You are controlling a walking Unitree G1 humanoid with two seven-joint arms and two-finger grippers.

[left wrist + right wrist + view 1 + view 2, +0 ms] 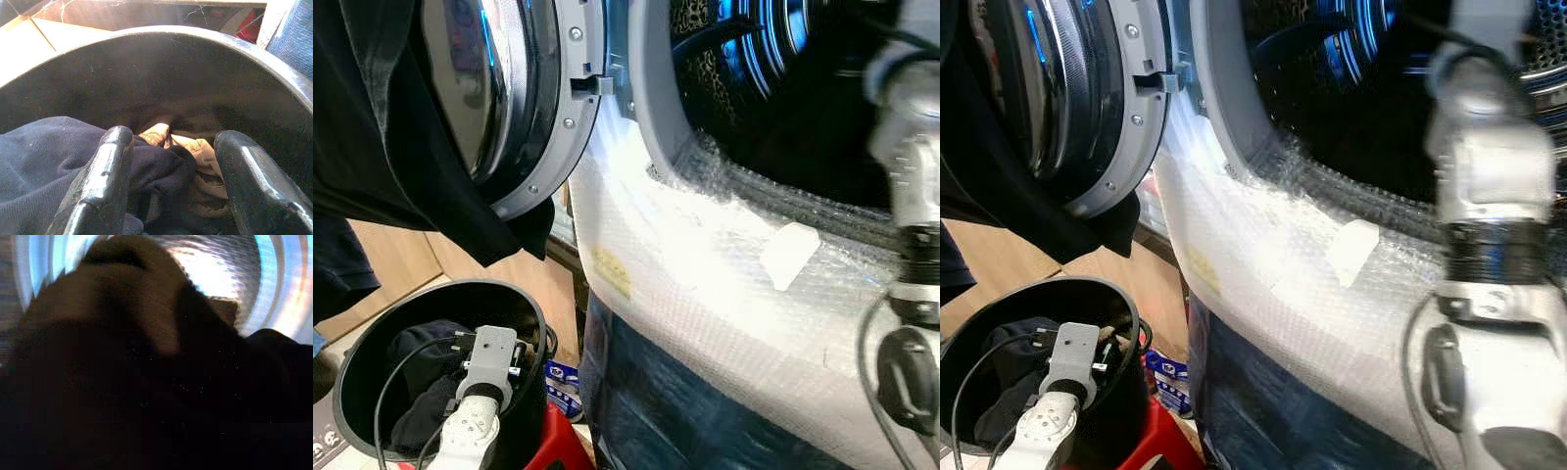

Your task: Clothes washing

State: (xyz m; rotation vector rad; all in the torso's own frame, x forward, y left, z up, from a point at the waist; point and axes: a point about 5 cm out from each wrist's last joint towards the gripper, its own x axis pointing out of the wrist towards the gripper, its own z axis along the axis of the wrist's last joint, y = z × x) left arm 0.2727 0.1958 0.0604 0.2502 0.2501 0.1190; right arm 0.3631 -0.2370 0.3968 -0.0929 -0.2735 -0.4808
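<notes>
Clothes: a heap of dark navy cloth (44, 166) with a bit of tan cloth (195, 156) under it lies in the bottom of the round black plastic bin (372, 333), at the lower left of the head views.
Left hand: the left hand (168, 191) is down inside the bin with its two black fingers (98, 181) spread wide. The navy cloth bulges up between them and touches the one finger. It holds nothing yet.
Which way: the clothes lie straight ahead of and just under the left hand. I think it only has to push a little deeper and close.
Nearer arm: the left arm is right at the bin. The right arm is well apart from it, up at the washer.
Right hand: the right arm (1489, 196) reaches into the dark shiny drum (803, 69) at the upper right. Its wrist view is dark and blurred, so I cannot tell if the hand is open or closed.
Washer: its front is covered in white bubble wrap (705, 284). The round door (509, 98) stands open at the upper left, with a black garment (382, 127) hanging over it.
</notes>
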